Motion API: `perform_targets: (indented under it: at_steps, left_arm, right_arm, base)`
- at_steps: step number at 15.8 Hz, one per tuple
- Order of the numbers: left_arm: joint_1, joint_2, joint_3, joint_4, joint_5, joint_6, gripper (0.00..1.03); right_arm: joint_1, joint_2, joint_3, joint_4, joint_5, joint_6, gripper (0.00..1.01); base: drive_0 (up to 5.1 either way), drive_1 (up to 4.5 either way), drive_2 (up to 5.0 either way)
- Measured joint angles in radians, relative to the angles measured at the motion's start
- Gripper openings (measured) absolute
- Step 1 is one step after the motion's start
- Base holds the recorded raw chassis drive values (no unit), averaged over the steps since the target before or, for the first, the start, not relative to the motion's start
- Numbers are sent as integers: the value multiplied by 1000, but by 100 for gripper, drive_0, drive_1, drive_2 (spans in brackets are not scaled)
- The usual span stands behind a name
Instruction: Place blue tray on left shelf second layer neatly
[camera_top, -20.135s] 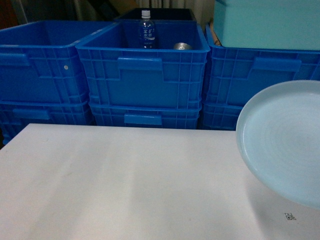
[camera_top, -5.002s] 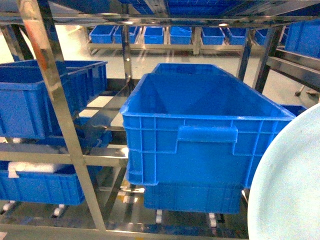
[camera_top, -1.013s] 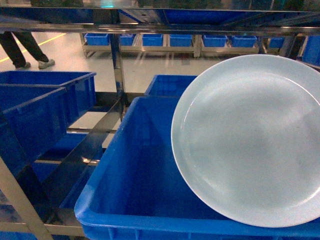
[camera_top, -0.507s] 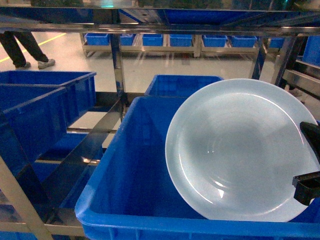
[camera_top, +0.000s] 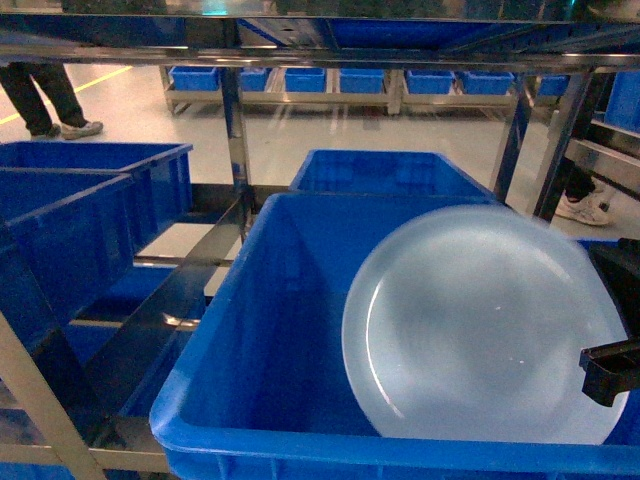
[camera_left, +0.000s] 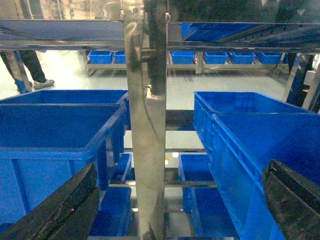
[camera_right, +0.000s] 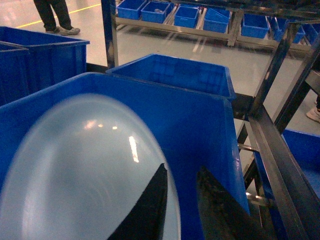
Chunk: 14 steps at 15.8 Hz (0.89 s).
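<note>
Since half a second ago the blue tray (camera_top: 480, 325) has dropped lower and tipped flatter; I now see it tilted above the big blue crate (camera_top: 255, 300) on the steel shelf (camera_top: 180, 300), toward the crate's right side, its rim blurred in the head view. From my right wrist camera the tray (camera_right: 85, 170) covers the lower left of the crate's interior, its far edge close to the crate's back wall, and the right gripper (camera_right: 181, 207) shows its two dark fingers (camera_right: 150, 205) over the tray's right rim with a narrow gap between them; I cannot tell whether that rim is pinched in the gap or whether the fingers merely sit above it. In the head view only a dark piece of that gripper (camera_top: 610, 365) shows at the right edge, beside the tray's rim. A second blue crate (camera_top: 390, 172) stands directly behind the first one on the same level, touching or nearly touching it. To the left, past a shiny upright post (camera_left: 147, 130), two more crates (camera_top: 70, 215) sit on the neighbouring bay of the rack. My left gripper (camera_left: 175, 200) hangs in front of that post with its fingers (camera_left: 55, 207) spread wide, one at each lower corner of the wrist view, holding nothing. Far off across the pale floor, a low row of small blue bins (camera_top: 350, 78) lines another rack, and someone's legs (camera_top: 45, 95) stand at the upper left.
</note>
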Motion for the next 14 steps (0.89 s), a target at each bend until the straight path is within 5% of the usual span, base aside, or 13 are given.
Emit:
perform_targets:
  at_steps: [7,14]
  left_arm:
    - [0,0,0,0,0,0,98]
    - [0,0,0,0,0,0,98]
  right_arm:
    - [-23,-194,-61,-105,-22,-1,99]
    - [-110,-728,-216,-485,-90,-14,98]
  base:
    - [0,0,0]
    - [0,0,0]
